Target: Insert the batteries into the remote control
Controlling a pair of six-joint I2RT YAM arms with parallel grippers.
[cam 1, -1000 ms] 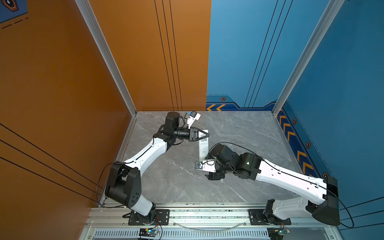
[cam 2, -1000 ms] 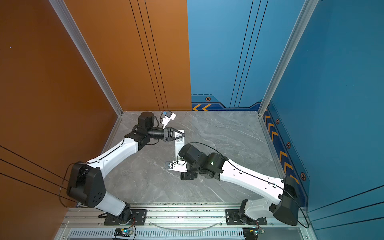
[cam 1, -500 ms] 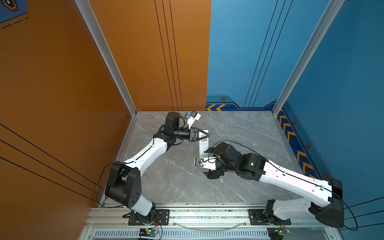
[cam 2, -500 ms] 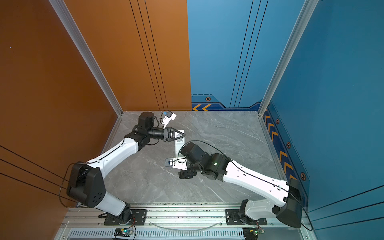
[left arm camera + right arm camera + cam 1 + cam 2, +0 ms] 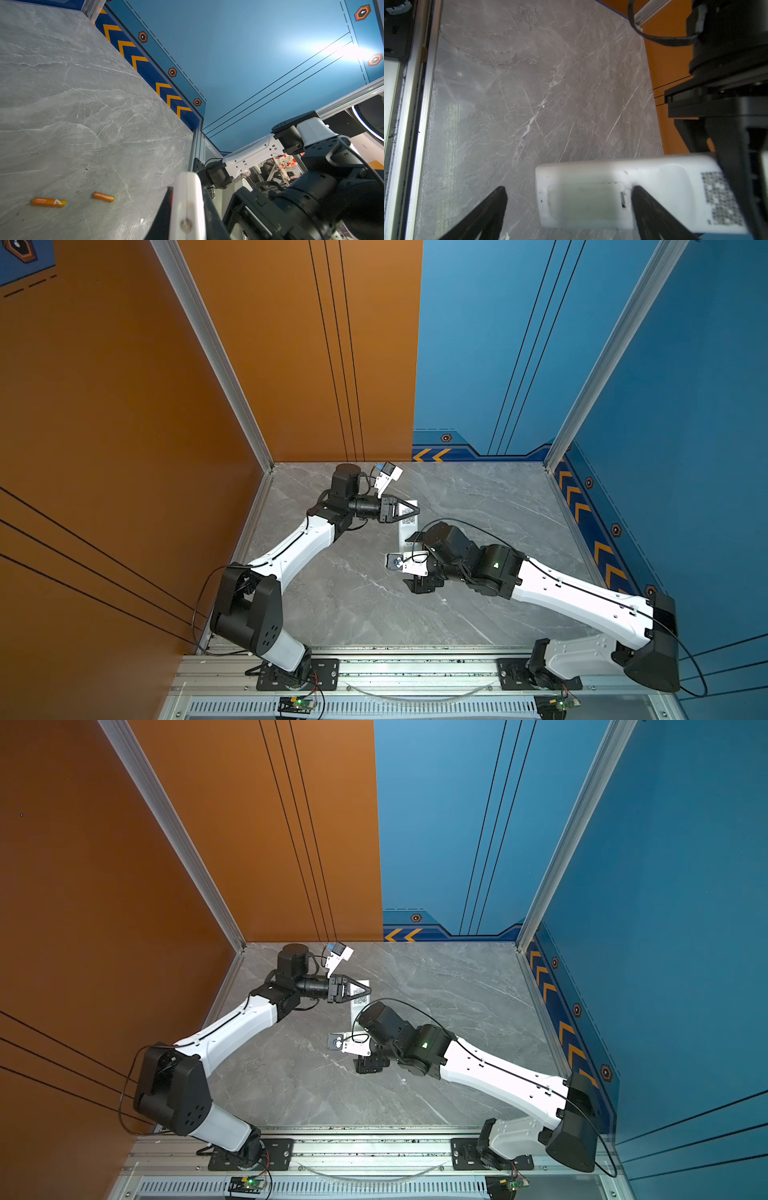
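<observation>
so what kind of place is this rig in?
Looks like a purpose-built robot test cell, not a home: grey marble-look tabletop, orange wall panel and blue wall panel with chevron trim, aluminium frame rail carrying both arm bases.

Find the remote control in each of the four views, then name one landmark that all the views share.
In a top view: remote control, mid-table, between the two arms.
In a top view: same spot, mid-table.
Left wrist: bottom centre, seen edge-on.
Right wrist: lower right, plain back showing, code label at one end.
Shared landmark: the grey marble table.
</observation>
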